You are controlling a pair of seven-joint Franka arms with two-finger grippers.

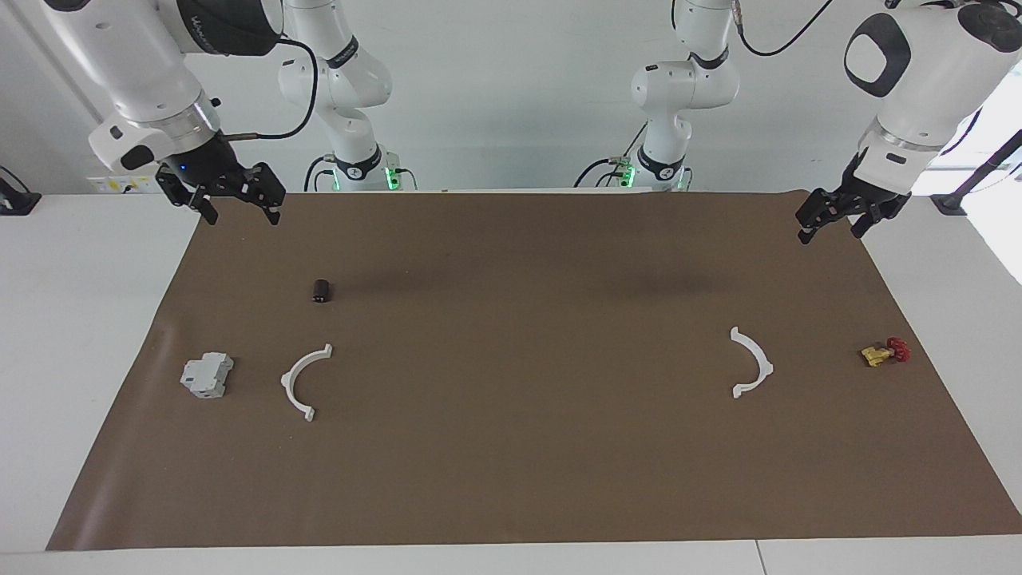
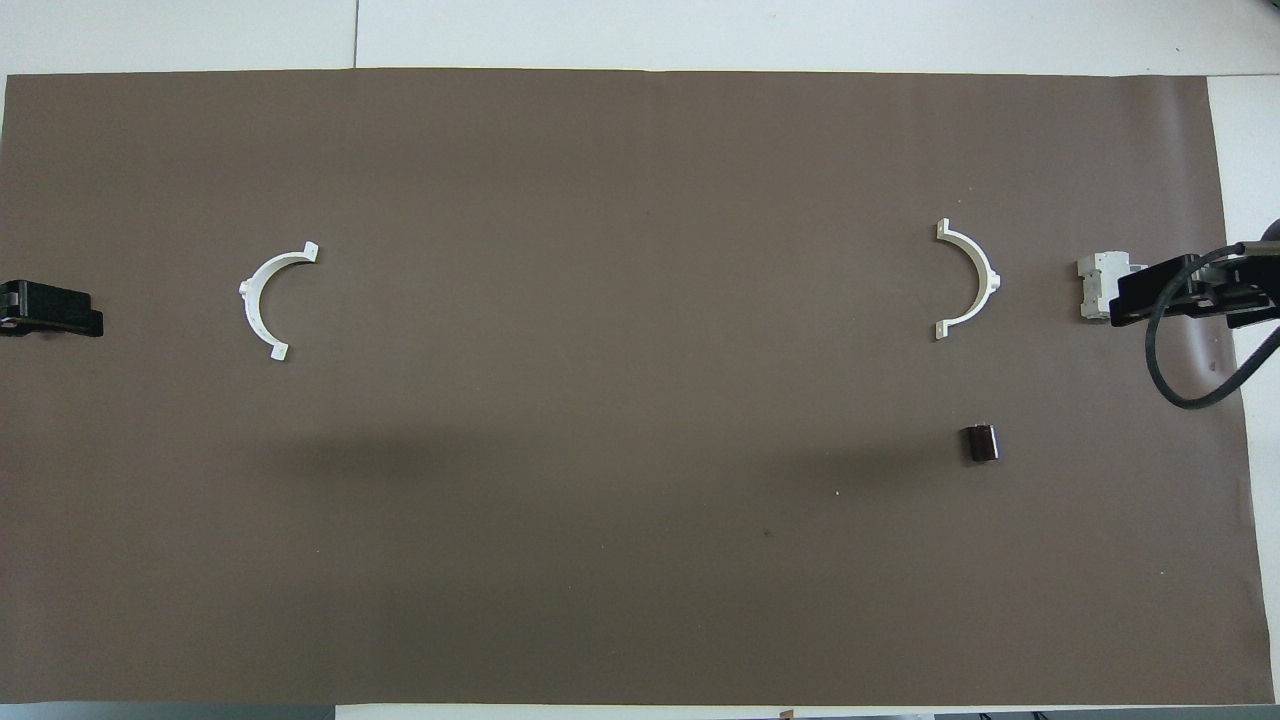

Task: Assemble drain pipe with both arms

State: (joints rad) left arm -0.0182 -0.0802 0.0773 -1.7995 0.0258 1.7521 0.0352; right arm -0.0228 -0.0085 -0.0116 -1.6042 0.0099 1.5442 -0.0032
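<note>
The drain pipe lies as two separate white half-ring arcs on the brown mat point(image 1: 511, 479). One arc point(image 1: 287, 380) lies toward the right arm's end and also shows in the overhead view point(image 2: 988, 276). The other arc point(image 1: 764, 366) lies toward the left arm's end point(image 2: 249, 296). My right gripper point(image 1: 242, 214) hangs open and empty in the air over the mat's edge at its own end point(image 2: 1180, 290). My left gripper point(image 1: 828, 234) hangs open and empty over the mat's edge at the other end point(image 2: 50, 310). Neither gripper touches an arc.
A grey blocky part point(image 1: 206, 375) lies beside the arc at the right arm's end. A small dark cylinder point(image 1: 322, 290) lies nearer to the robots than that arc. A yellow-and-red valve point(image 1: 885, 351) lies beside the other arc, toward the mat's edge.
</note>
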